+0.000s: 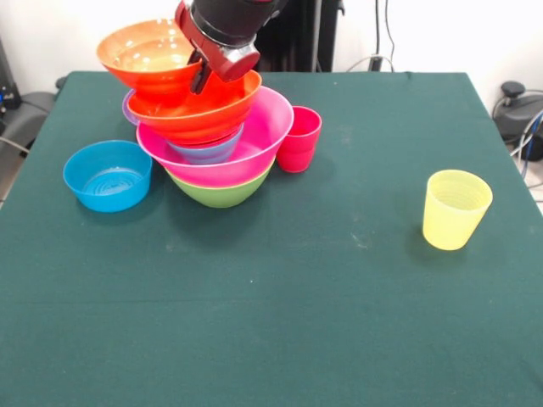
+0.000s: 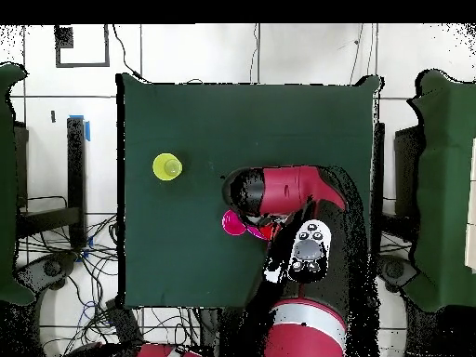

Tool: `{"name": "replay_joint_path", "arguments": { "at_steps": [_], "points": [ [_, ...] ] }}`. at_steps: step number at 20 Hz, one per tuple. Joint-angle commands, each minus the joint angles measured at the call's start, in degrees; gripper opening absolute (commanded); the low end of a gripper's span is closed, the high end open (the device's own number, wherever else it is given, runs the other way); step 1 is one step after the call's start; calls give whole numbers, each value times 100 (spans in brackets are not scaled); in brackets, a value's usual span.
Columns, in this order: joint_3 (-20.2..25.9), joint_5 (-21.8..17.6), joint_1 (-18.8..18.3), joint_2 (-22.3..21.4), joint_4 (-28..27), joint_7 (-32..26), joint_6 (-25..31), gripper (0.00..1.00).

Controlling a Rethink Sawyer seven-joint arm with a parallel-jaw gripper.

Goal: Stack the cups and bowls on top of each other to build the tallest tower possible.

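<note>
The tower (image 1: 222, 157) stands left of centre: a green bowl (image 1: 222, 193) at the bottom, the big pink bowl (image 1: 254, 148) in it, a small blue-purple bowl (image 1: 206, 152) inside that, and a wide orange bowl (image 1: 204, 112) on top. My gripper (image 1: 201, 76) is shut on the right rim of a second orange bowl (image 1: 146, 55), held tilted just above the stack's left side. A red cup (image 1: 299, 138) touches the pink bowl's right side. The yellow cup (image 1: 456, 209) (image 2: 167, 167) stands alone at the right. From overhead the arm hides the tower except a pink sliver (image 2: 231, 223) and an orange-red patch.
A small blue bowl (image 1: 108, 175) sits upright left of the tower. A purple bowl's edge (image 1: 128, 107) peeks out behind the stack. Green cloth (image 1: 280, 322) covers the table, and cables lie on the floor around it.
</note>
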Motion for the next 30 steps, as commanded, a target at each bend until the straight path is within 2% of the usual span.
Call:
{"name": "replay_joint_path", "arguments": {
  "at_steps": [1, 15, 20, 30],
  "points": [
    [736, -212, -79, 66, -64, -906, -177, 0],
    [1001, -1, -265, -167, -165, -1136, 212, 0],
    [1088, -37, -349, -351, -32, -1218, 348, 0],
    [1166, -84, -399, -416, -63, -1215, 509, 0]
  ]
}}
